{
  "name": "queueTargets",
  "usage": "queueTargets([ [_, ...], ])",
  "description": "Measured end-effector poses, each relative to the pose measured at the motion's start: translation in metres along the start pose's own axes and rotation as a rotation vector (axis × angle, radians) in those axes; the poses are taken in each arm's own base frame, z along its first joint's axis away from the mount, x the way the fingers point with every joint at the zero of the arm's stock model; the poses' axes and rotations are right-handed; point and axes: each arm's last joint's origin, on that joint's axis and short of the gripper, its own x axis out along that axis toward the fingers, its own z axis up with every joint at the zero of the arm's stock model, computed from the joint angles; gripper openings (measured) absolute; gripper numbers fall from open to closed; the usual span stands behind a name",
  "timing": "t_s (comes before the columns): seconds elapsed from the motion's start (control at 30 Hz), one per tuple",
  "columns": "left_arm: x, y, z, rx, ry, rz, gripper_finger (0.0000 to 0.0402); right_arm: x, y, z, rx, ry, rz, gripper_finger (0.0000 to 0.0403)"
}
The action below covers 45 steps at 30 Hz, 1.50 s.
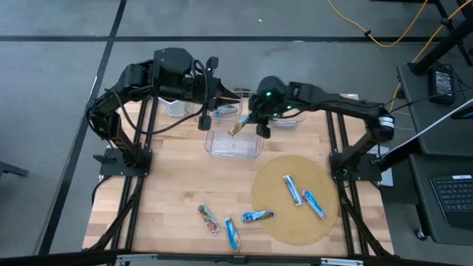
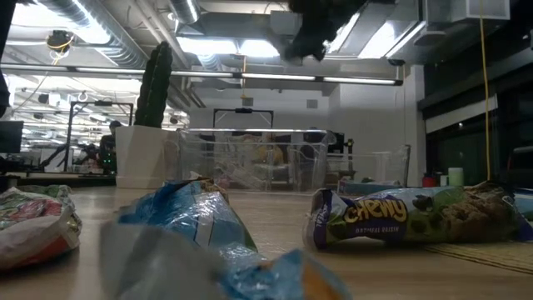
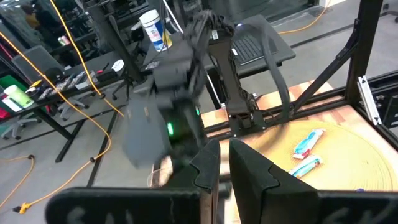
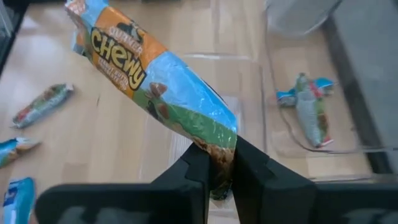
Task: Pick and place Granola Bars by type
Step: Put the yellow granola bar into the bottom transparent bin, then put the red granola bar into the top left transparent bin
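Fingers of my right gripper (image 4: 217, 171) clamped on one end of an orange-and-blue granola bar (image 4: 155, 93) above the clear bin (image 1: 233, 145), pinched end hidden, left gripper (image 1: 205, 118) nearly closed, empty.

Two dark six-joint arms, matte black housings, bundled black cables looping along the left arm. Right arm – green indicator light glowing on the wrist housing, white band near its elbow joint. Right end effector (image 4: 219, 177) and left end effector (image 3: 224, 171) – each with two flat, black, blocky fingers.
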Motion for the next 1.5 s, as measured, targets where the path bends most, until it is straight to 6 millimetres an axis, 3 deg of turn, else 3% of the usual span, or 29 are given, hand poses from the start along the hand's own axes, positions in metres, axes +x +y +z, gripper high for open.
queueTargets([
  [0.3, 0.0, 0.0, 0.0, 0.0, 0.0, 0.0, 0.0031, 0.058, -0.008, -0.01, 0.013, 0.095, 0.023, 0.0051],
  [0.5, 0.0, 0.0, 0.0, -0.012, 0.0, -0.001, 0.0028, 0.116, -0.018, -0.037, 0.05, 0.243, 0.045, 0.0045],
  [0.67, 0.0, 0.0, 0.0, -0.017, 0.0, -0.001, 0.0028, 0.143, -0.022, -0.051, 0.076, 0.309, 0.054, 0.0051],
  [1.03, 0.0, 0.0, 0.0, -0.018, -0.001, -0.001, 0.0029, 0.163, -0.025, -0.064, 0.078, 0.368, 0.019, 0.0049],
  [1.3, 0.0, 0.0, 0.0, -0.017, 0.0, -0.001, 0.0031, 0.168, -0.026, -0.068, 0.084, 0.389, 0.019, 0.0107],
  [1.5, 0.0, 0.0, 0.0, -0.018, 0.0, -0.001, 0.0027, 0.159, -0.025, -0.059, 0.076, 0.356, 0.009, 0.0146],
])
